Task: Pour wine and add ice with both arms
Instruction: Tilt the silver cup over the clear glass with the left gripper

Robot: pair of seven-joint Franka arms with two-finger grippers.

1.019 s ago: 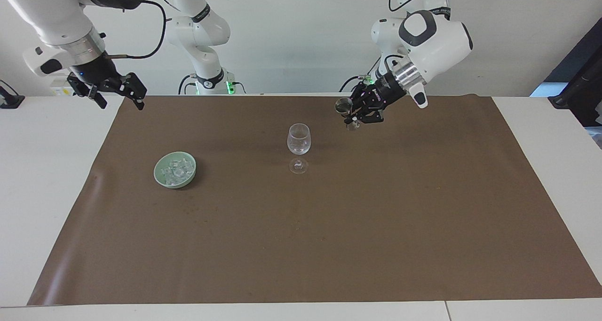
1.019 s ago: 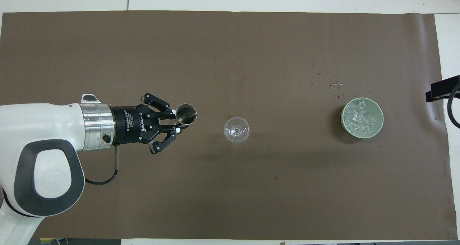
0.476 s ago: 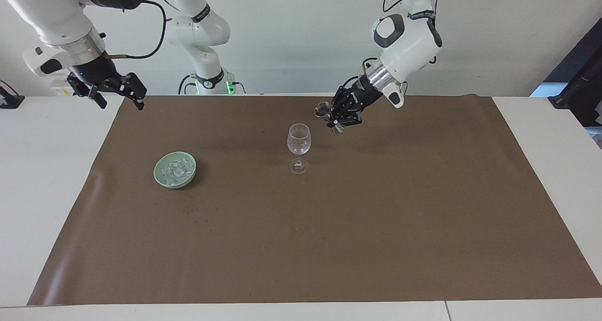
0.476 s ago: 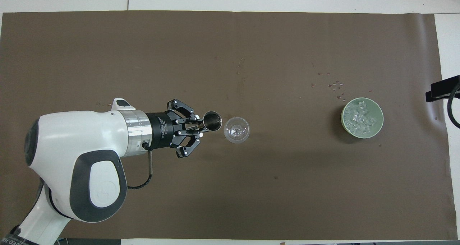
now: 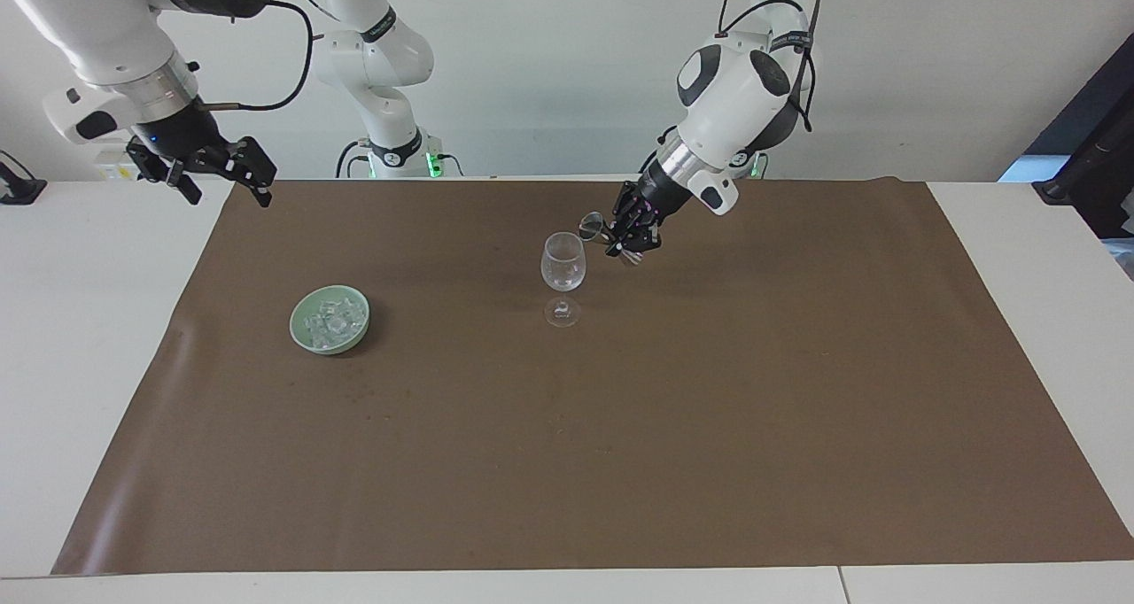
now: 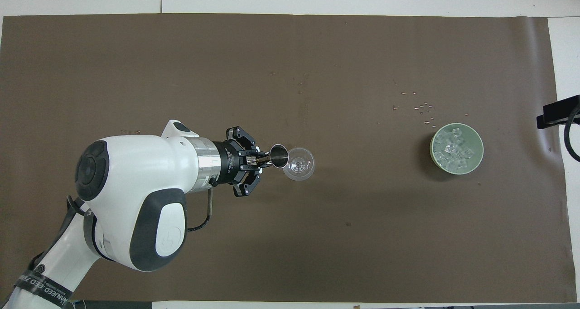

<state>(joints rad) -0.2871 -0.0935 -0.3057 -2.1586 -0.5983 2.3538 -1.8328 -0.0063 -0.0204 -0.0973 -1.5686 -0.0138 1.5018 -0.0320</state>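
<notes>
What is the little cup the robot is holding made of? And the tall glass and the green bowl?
The little cup looks like metal: grey and shiny, with bright glints inside. The tall glass looks like clear glass, since the brown mat shows through it. The green bowl is pale and smooth with a soft sheen, maybe ceramic or plastic; I can't tell which.

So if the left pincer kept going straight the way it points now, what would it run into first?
Most likely the wine glass: the left pincer, shut on a small metal cup, aims at its rim, and the cup's lip would touch first. The exact height is hard to judge.
</notes>
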